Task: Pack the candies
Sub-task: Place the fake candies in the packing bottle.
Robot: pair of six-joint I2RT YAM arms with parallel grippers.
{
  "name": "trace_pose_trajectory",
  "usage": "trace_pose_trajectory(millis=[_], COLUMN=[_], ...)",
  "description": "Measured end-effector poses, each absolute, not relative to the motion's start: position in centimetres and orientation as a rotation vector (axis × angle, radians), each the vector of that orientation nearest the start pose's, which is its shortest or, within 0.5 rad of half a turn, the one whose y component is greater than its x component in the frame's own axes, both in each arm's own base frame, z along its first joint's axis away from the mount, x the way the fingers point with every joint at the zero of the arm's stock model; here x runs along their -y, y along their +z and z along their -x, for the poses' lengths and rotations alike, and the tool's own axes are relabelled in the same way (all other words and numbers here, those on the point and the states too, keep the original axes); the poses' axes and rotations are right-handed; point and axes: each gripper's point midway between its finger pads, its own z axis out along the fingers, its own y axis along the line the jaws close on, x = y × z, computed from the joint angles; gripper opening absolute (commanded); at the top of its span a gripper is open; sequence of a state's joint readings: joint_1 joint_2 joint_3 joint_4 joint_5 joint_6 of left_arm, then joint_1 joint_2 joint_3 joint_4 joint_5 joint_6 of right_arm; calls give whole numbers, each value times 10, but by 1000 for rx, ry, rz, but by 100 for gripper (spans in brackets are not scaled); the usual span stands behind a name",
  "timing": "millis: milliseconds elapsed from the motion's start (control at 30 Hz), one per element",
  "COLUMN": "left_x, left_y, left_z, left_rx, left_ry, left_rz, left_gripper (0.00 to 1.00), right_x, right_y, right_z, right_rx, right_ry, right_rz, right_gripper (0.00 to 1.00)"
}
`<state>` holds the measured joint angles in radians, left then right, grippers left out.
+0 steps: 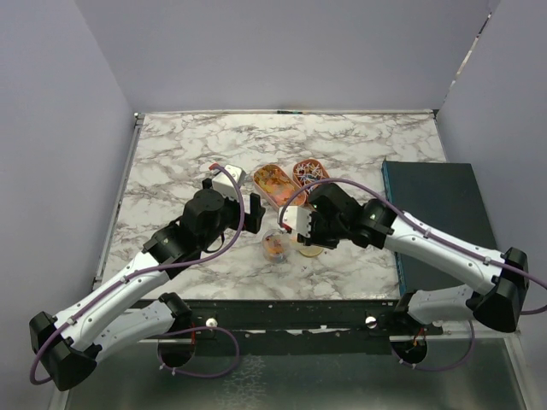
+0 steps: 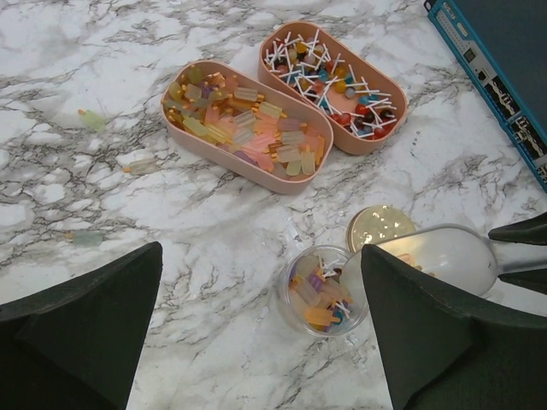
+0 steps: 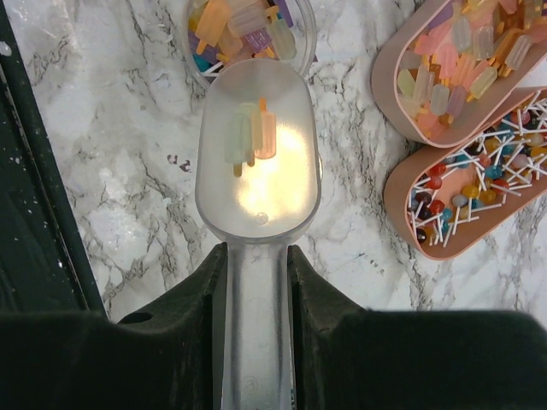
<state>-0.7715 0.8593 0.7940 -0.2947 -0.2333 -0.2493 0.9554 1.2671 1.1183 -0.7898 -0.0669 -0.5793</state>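
Note:
The candies lie in two oval trays: pale orange-yellow ice-pop shapes in one, red, blue and white lollipops in the other. A small clear jar holds a mix of both. My right gripper is shut on the handle of a clear plastic scoop. The scoop carries a few pale candies, its tip at the jar's rim. My left gripper hangs open just left of the jar, touching nothing. A gold lid lies beside the jar.
Three stray candies lie on the marble left of the trays. A dark teal box fills the table's right side. The table's dark near edge runs well away from the scoop.

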Motion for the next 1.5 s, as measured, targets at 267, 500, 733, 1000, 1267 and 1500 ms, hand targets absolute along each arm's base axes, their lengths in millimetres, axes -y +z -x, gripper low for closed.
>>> trace_pose_trajectory(millis=[267,500,733,1000,1267,1500], left_x=[194,191,190,189,189,188], left_y=[231,231,234,235,235,235], left_z=[-246,-246,-245,-244,-244,-245], left_rx=[-1922,-1924,-1918,-1916,-1914,-1914], left_ry=[-448,-443,-447,-448,-448,-443], left_rz=[-343,-339,-336,-335,-334,-329], left_gripper=[99,99,99,99,99,99], right_x=[-249,-248,-244,-235,-224,-190], right_y=[167,175,180,191,223,231], right_z=[-192,-195,-201,-213,-236,-273], right_rx=[-1813,-1810,-1816,-1851,-1871,-1997], right_ry=[128,47,-21,-109,-185,-260], right_rz=[1822,1840,1830,1708,1358,910], right_gripper=[0,0,0,1,0,0])
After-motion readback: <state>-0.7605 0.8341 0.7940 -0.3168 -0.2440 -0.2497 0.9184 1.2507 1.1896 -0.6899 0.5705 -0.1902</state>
